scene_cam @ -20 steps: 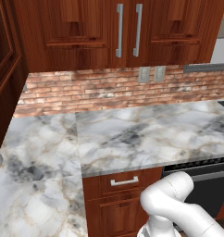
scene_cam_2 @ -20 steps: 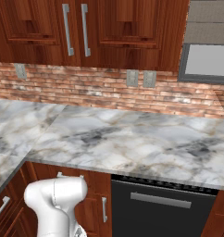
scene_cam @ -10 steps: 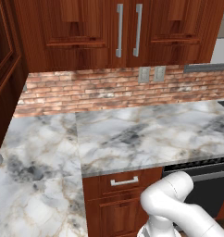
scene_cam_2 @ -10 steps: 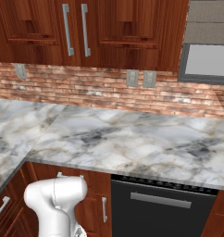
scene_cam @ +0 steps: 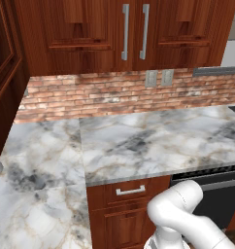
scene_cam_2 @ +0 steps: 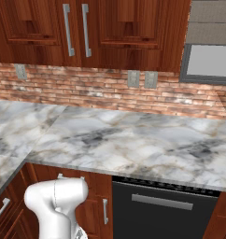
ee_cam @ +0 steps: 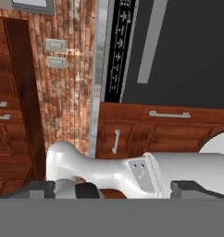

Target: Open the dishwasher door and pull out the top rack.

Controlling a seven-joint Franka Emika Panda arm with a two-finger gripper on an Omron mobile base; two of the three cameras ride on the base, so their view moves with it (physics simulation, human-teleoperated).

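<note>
Gripper, dark fingertips spread wide and empty, hangs well apart from the flat black dishwasher door, shut beneath the marble worktop's front edge; its long grey bar handle looks rigid, probably smooth: hook it mid-length

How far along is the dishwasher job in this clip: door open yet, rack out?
Nothing looks done. The dishwasher door sits flush under the marble counter, and its bar handle is untouched. No rack can be seen. In hand: the gripper is open and empty, apart from the door, which the hand view takes in rolled sideways. Left: reach the handle, pull the door down, draw out the top rack.
</note>
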